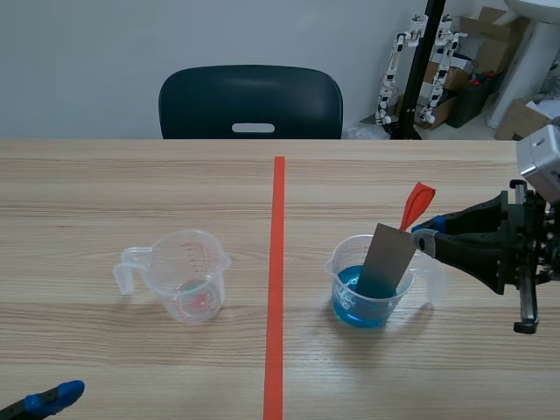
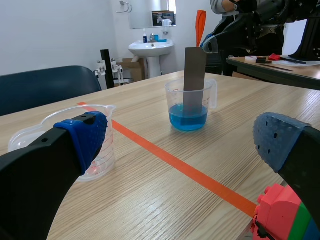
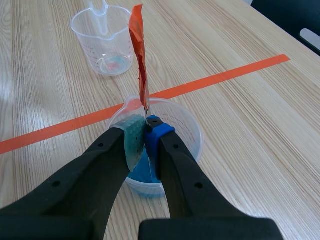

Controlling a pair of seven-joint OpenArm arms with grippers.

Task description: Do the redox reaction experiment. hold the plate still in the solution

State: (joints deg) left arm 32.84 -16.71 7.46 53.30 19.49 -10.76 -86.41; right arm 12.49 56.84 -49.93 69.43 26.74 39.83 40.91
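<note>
A grey metal plate (image 1: 385, 261) with an orange-red tag (image 1: 416, 204) on its upper end stands tilted in a clear beaker (image 1: 343, 264) of blue solution (image 1: 360, 308), right of the tape line. My right gripper (image 1: 426, 234) is shut on the plate's upper edge, just above the beaker rim. In the right wrist view the plate (image 3: 146, 107) is edge-on between the pads, over the beaker (image 3: 187, 131). My left gripper (image 2: 177, 137) is open and holds nothing, low at the near left corner (image 1: 54, 398). From it, the plate (image 2: 194, 75) and beaker (image 2: 189, 107) lie well ahead.
An empty clear measuring beaker (image 1: 184, 278) stands left of the orange tape line (image 1: 276, 280). A dark chair (image 1: 251, 103) sits behind the far table edge. A pink and green block (image 2: 277, 212) shows beside the left gripper's right finger.
</note>
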